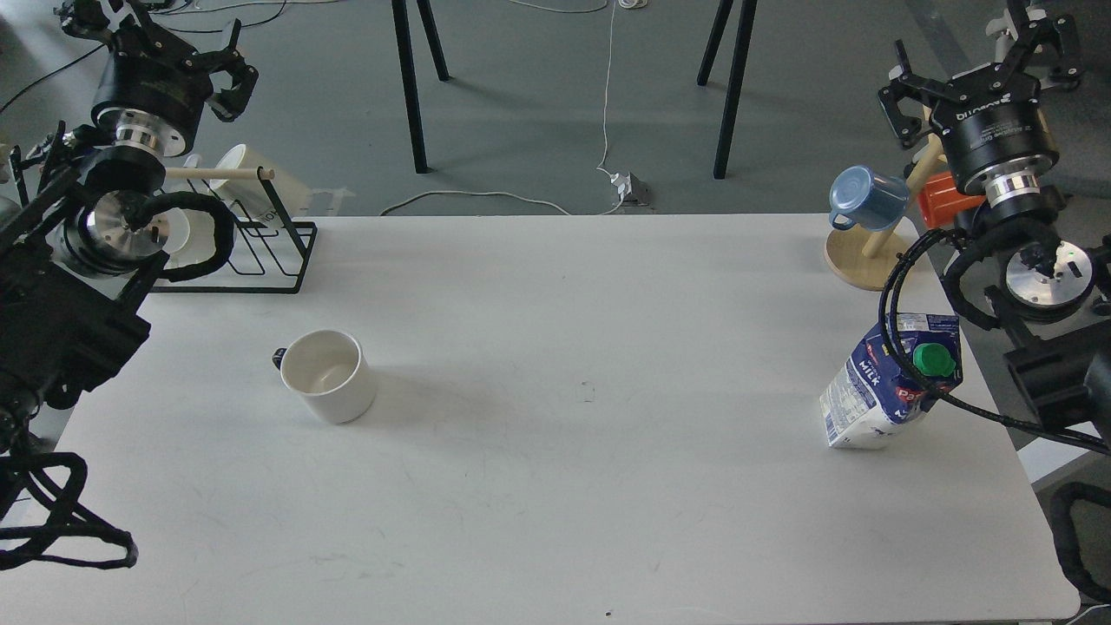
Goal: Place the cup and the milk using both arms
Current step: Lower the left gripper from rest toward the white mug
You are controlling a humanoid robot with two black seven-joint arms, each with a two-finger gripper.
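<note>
The cup (328, 375), plain white with a small black handle on its left, stands upright on the left half of the white table (573, 451). Over on the right, near the table's edge, stands the milk (877, 391), a blue and white carton with a green cap. A black cable from my right arm crosses in front of its top. My left gripper (161, 48) hangs high at the far left, well behind the cup, open and empty. High at the far right, beyond the milk, my right gripper (976, 61) is also open and holds nothing.
A black wire rack (269, 256) with cream mugs (252, 174) sits at the table's back left. A wooden mug tree (859, 260) at the back right carries a blue mug (864, 198) and an orange mug (942, 201). Black stand legs rise from the floor beyond the table.
</note>
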